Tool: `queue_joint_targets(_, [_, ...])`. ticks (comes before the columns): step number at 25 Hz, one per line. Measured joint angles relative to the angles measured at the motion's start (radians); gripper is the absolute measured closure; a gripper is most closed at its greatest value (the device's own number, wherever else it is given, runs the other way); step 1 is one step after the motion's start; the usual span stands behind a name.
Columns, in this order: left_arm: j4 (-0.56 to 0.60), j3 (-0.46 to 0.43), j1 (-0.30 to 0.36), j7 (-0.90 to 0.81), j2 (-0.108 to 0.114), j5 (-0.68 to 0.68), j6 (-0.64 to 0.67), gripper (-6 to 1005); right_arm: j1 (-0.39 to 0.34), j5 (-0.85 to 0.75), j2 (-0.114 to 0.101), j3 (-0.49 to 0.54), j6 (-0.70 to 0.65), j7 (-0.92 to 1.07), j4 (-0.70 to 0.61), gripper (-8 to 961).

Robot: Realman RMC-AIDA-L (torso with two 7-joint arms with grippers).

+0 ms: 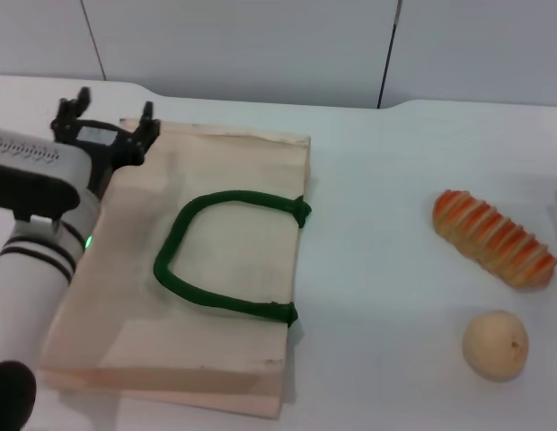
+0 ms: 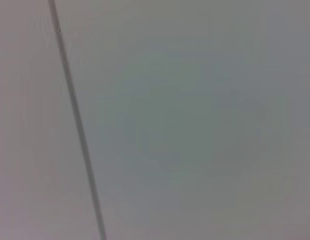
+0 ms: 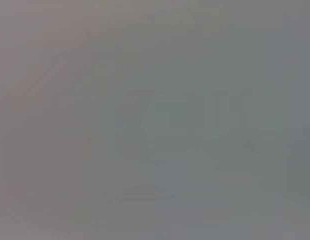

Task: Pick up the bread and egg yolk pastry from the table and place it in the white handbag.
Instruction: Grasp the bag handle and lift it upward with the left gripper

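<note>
Left gripper [image 1: 110, 115]: we see its jaws spread apart and holding nothing, poised over the far left corner of the white handbag [image 1: 225, 269], near the tabletop's far left edge.
Left arm: it reaches in from the near left corner of the tabletop [image 1: 377, 180], crossing above the left side of the white handbag.
Right gripper: we find no sign of it in the head view, and its wrist view gives only a plain grey field, so we cannot tell how its jaws stand.
White handbag: it lies flat on the left half of the tabletop, its open edge turned toward the middle.
Green handle [image 1: 216, 260]: a dark green loop lies flat on top of the bag, both ends meeting the bag's right edge.
Bread [image 1: 492, 237]: it rests on the tabletop toward the right edge, well apart from the bag, lying at a slant with orange-red stripes across its ridged top.
Egg yolk pastry [image 1: 496, 345]: it sits just nearer to us than the bread, close to it but apart, by the right edge.
Left wrist view: we see only a pale wall panel with one dark seam [image 2: 77, 130].
</note>
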Motion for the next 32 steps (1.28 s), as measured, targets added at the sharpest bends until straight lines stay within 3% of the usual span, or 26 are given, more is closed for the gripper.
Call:
queue_joint_targets(3, [0.093, -0.002, 0.003, 0.037, 0.033, 0.002, -0.090, 150, 0.001, 0.000, -0.002, 0.001, -0.008, 0.000, 0.005, 73])
queue_joint_targets(7, [0.188, -0.025, 0.023, 0.133, 0.053, -0.008, -0.170, 191, 0.002, 0.000, -0.002, 0.001, -0.009, 0.000, 0.006, 73])
queue_joint_targets(10, [0.286, -0.090, 0.062, 0.228, 0.054, -0.016, -0.267, 247, 0.003, 0.000, -0.002, 0.002, -0.010, 0.000, 0.007, 73])
queue_joint_targets(14, [0.433, -0.216, 0.125, 0.346, 0.044, -0.031, -0.484, 264, 0.005, 0.000, -0.002, 0.003, -0.014, 0.000, 0.007, 73])
queue_joint_targets(19, [0.542, -0.309, 0.176, 0.427, 0.028, -0.035, -0.652, 268, 0.016, 0.001, -0.002, 0.003, -0.034, 0.000, 0.015, 73])
queue_joint_targets(27, [0.650, -0.461, 0.211, 0.468, -0.002, -0.013, -0.910, 282, 0.019, 0.002, -0.003, 0.004, -0.050, 0.000, 0.021, 74])
queue_joint_targets(32, [0.700, -0.578, 0.204, 0.382, -0.022, 0.136, -1.132, 292, 0.027, 0.002, -0.004, 0.004, -0.060, 0.000, 0.032, 74])
